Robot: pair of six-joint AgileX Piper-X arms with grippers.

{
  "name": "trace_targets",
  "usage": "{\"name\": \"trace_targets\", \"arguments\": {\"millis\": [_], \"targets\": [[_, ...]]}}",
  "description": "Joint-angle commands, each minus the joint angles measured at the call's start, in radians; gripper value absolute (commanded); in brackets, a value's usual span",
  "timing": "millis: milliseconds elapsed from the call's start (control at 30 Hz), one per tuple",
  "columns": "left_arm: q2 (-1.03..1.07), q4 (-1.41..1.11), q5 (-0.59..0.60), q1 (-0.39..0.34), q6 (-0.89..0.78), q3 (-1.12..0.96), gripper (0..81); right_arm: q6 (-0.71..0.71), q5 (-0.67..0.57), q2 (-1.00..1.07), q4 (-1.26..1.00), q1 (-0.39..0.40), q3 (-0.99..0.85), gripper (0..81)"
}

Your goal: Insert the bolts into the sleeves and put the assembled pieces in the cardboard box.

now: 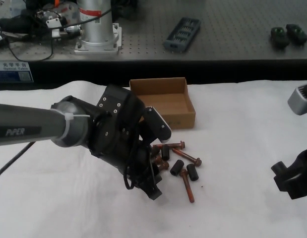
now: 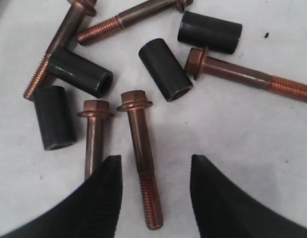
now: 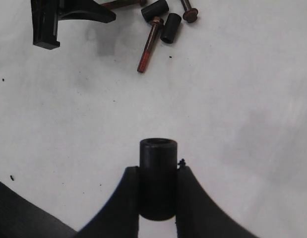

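Several copper-coloured bolts and black sleeves (image 1: 179, 163) lie loose on the white cloth just in front of the cardboard box (image 1: 165, 101). My left gripper (image 2: 155, 163) hangs open low over this pile, and one bolt (image 2: 140, 144) lies on the cloth with its threaded end between the fingers. Black sleeves (image 2: 165, 69) and other bolts (image 2: 242, 74) lie around it. In the high view the left gripper (image 1: 151, 187) covers the pile's left side. My right gripper (image 3: 158, 171) is shut on an upright black sleeve (image 3: 158, 163) above bare cloth, at the high view's right edge (image 1: 292, 179).
A raised dark bench behind the cloth carries a metal post (image 1: 96, 25), a blue-grey rack (image 1: 182, 32) and dark green parts (image 1: 289, 34). A grey object (image 1: 302, 99) sits at the right edge. Open cloth lies between the pile and the right arm.
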Motion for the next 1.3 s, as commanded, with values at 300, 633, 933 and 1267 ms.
{"name": "trace_targets", "arguments": {"millis": [300,633,933,1267], "targets": [[0.017,-0.04,-0.012,-0.003,0.009,-0.011,32.1,-0.009,-0.012,-0.013,0.0,0.0,-0.001,2.9],[0.094,-0.069,-0.012,-0.003,0.001,-0.056,32.1,-0.009,-0.012,-0.013,0.0,0.0,-0.001,2.9],[0.126,-0.069,-0.018,-0.003,-0.011,-0.063,31.4,-0.009,-0.012,-0.013,0.0,0.0,-0.001,2.9],[0.126,-0.069,0.046,-0.006,-0.017,-0.063,0.6,-0.009,-0.012,-0.013,0.0,0.0,-0.001,2.9]]}}
